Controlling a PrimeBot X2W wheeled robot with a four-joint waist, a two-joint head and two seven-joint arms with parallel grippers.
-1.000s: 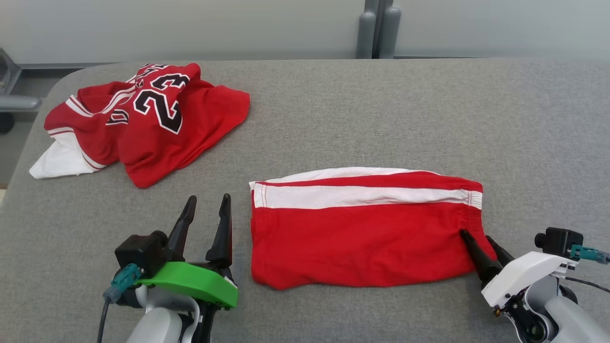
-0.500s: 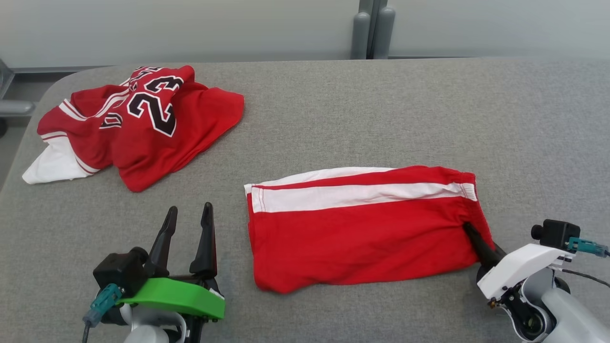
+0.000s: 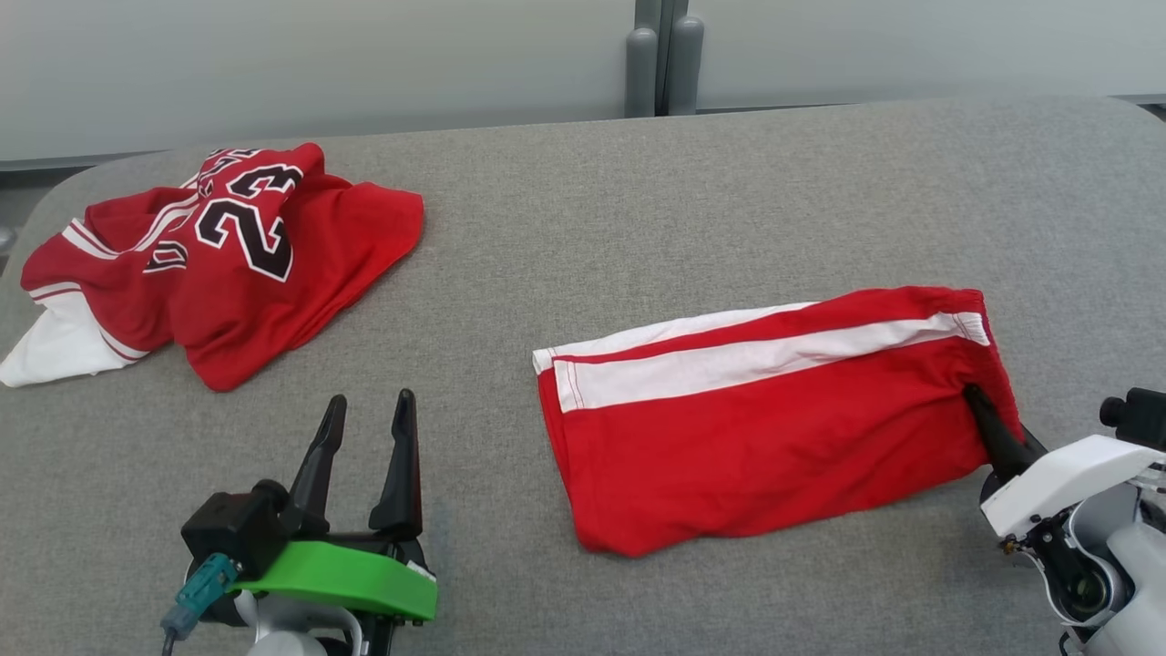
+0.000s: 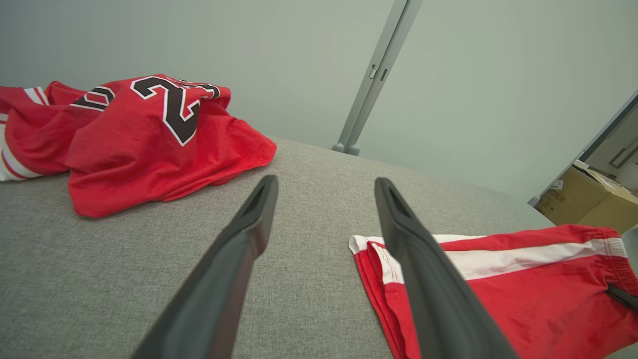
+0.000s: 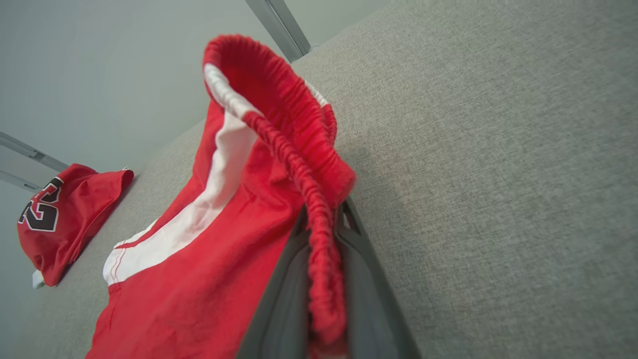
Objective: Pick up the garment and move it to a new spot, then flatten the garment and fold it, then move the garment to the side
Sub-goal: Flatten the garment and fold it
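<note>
The folded red shorts [image 3: 765, 437] with a white side stripe lie flat on the grey table [image 3: 638, 210], right of centre and slightly skewed. My right gripper [image 3: 982, 407] is shut on their elastic waistband at the right end. In the right wrist view the waistband [image 5: 319, 239] is pinched between the two fingers of that gripper [image 5: 324, 215] and lifted a little. My left gripper [image 3: 372, 401] stands open at the lower left, well apart from the shorts' left edge. The left wrist view looks past its spread fingers [image 4: 326, 182] to the shorts [image 4: 523, 294] at the lower right.
A crumpled red jersey [image 3: 209, 264] with a black 23 and white trim lies at the table's far left, also seen as the jersey [image 4: 149, 134] and the jersey [image 5: 60, 219]. A grey post [image 3: 660, 64] stands behind the table. A cardboard box [image 4: 588, 204] sits beyond the right edge.
The head camera has shifted. The right gripper has dragged the shorts to the right, away from the jersey, and their right end has swung further from me. The left gripper stays open.
</note>
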